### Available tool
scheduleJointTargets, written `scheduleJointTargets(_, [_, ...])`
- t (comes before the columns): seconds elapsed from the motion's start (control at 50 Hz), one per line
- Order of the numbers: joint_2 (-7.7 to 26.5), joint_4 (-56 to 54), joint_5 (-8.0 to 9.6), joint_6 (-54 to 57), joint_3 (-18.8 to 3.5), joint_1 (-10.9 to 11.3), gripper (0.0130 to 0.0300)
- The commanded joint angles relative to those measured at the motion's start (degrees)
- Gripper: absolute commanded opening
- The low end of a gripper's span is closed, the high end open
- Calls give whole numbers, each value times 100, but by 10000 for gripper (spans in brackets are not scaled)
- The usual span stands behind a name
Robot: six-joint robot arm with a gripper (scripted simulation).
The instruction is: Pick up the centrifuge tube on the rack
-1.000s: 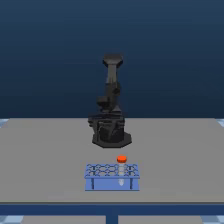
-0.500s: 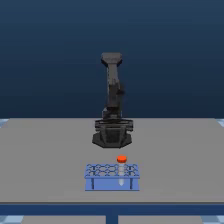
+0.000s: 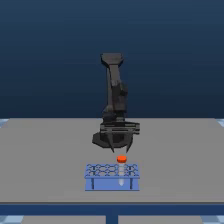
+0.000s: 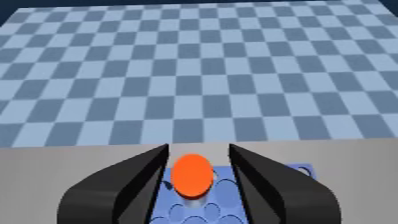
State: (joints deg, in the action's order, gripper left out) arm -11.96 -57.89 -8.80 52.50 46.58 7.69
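- One centrifuge tube (image 3: 121, 165) stands upright in a hole of the rack (image 3: 112, 176), toward the exterior view's right of the grid; its round orange-red cap (image 4: 191, 174) sits proud of the rack top, and the pale slim body shows faintly below it through the front of the rack.
- Two dark fingers (image 4: 135, 181) of the gripper (image 3: 120, 148) straddle that cap in the wrist view, spread apart with a gap on each side, so the gripper is released and holds nothing.
- From the exterior view the fingertips hang just above the cap, not yet down beside the tube body.
- Risk, as I judge it: closing at this height would pinch only the smooth domed cap, which could squirt out from between the pads or tip the tube in its hole.
- Another risk: descending off-centre could land a fingertip on the cap or on the rack top, jolting the light rack across the smooth grey table (image 3: 45, 150).
- Lifting at a tilt could drag the tube against the hole's rim and raise the rack with it.
- Materials: the tube looks like thin translucent plastic, the cap glossy and rounded, the rack a rigid blue block with round holes and blue legs, the fingers hard, black and wedge-shaped.
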Motion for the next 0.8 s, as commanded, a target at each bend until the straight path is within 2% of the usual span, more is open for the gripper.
scheduleJointTargets(0.02, [62, -110, 34, 191, -71, 45, 300])
scheduleJointTargets(0.4, [168, -102, 41, 208, -157, 79, 300])
scheduleJointTargets(0.8, [169, 514, -27, -431, -55, 59, 300])
